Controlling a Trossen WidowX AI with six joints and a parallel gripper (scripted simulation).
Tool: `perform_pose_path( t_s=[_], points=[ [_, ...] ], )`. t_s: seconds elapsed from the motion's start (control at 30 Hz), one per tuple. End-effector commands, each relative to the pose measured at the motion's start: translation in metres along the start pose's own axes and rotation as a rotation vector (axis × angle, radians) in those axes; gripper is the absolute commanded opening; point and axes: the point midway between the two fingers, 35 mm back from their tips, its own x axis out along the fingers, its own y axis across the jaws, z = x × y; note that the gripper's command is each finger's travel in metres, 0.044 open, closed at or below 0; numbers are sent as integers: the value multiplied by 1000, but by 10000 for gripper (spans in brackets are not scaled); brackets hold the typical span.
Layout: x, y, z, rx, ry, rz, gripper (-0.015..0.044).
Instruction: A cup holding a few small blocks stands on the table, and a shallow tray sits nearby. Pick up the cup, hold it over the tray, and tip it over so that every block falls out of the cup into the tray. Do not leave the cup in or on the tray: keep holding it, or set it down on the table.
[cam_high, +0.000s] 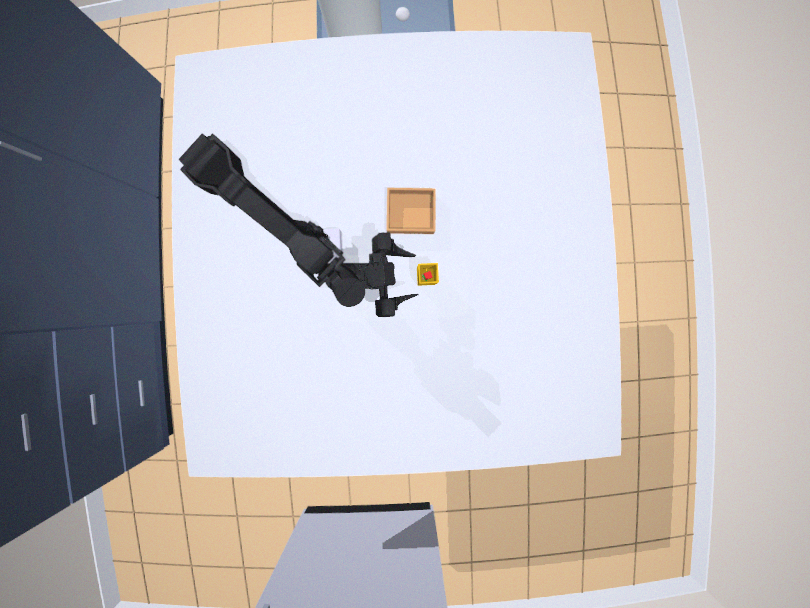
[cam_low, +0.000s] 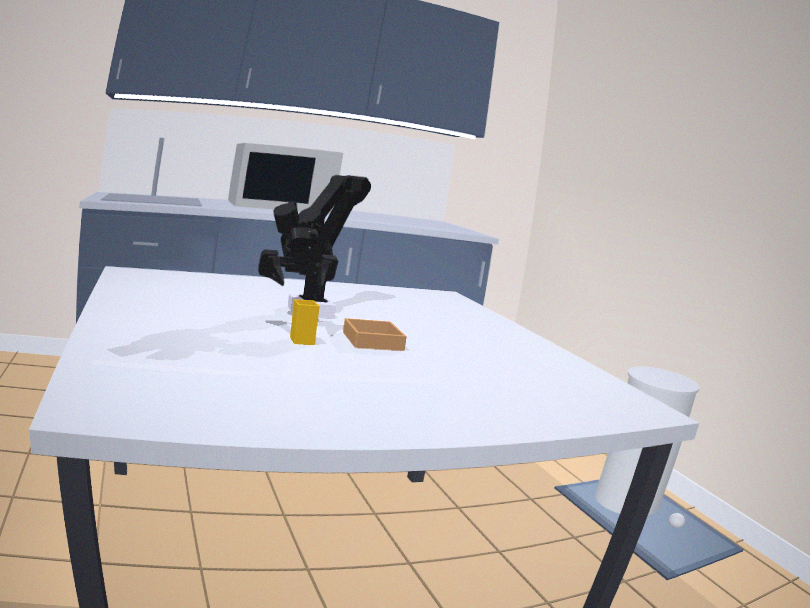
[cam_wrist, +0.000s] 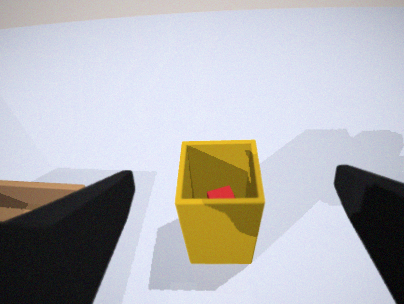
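Yellow square cup (cam_high: 427, 283) (cam_low: 304, 322) (cam_wrist: 221, 233) upright on table, red block (cam_high: 428, 275) (cam_wrist: 221, 192) inside, shallow orange-brown tray (cam_high: 410, 231) (cam_low: 380, 341) (cam_wrist: 47, 185) nearby
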Motion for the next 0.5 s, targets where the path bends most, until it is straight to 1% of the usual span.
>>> perform_pose_path(
  t_s=[0.0,0.47],
  points=[
    [5,-1,-11,7,1,-2,440],
    [16,5,-47,7,3,-1,440]
  ],
)
